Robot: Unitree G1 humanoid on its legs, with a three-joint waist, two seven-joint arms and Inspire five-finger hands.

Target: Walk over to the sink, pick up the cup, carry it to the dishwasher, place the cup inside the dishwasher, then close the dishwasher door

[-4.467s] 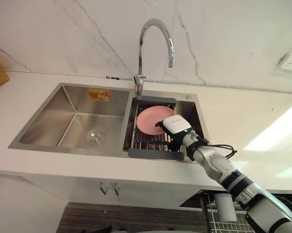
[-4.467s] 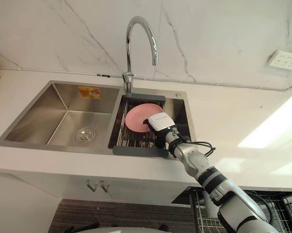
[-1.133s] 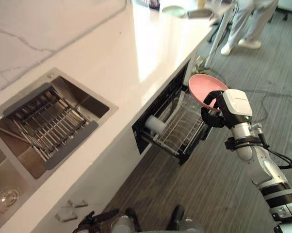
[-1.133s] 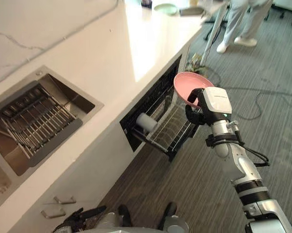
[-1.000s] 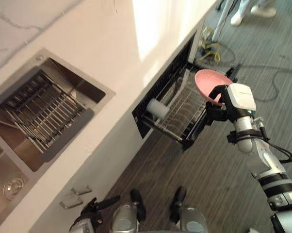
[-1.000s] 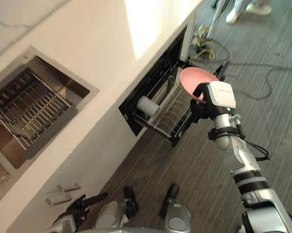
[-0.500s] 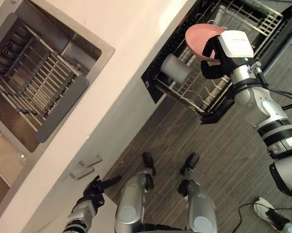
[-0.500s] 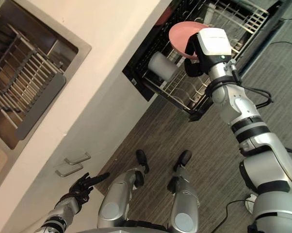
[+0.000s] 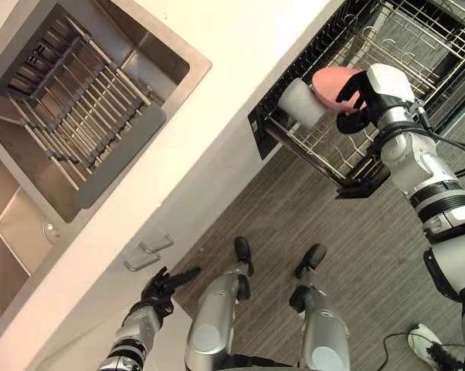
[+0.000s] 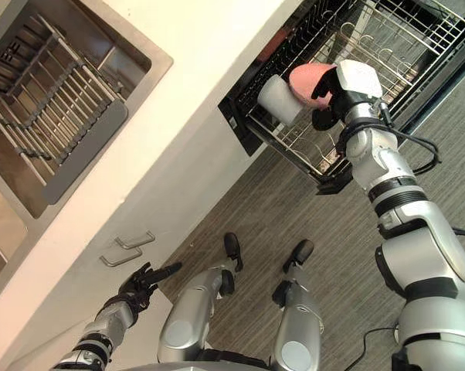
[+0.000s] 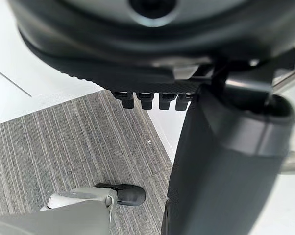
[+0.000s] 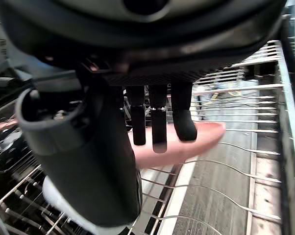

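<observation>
Fingers of right hand [image 9: 368, 93] curl round pink plate [image 9: 329, 79] over rack [image 9: 408, 40] — left hand [image 9: 160, 289] slack.

No legible text, no labels or numbers readable — anywhere

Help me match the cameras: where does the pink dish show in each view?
Left eye view: pink dish upper right, in right robot hand.
Right eye view: upper middle.
Right wrist view: centre.
Left wrist view: faces floor.
Shared landmark: dishwasher rack.
</observation>
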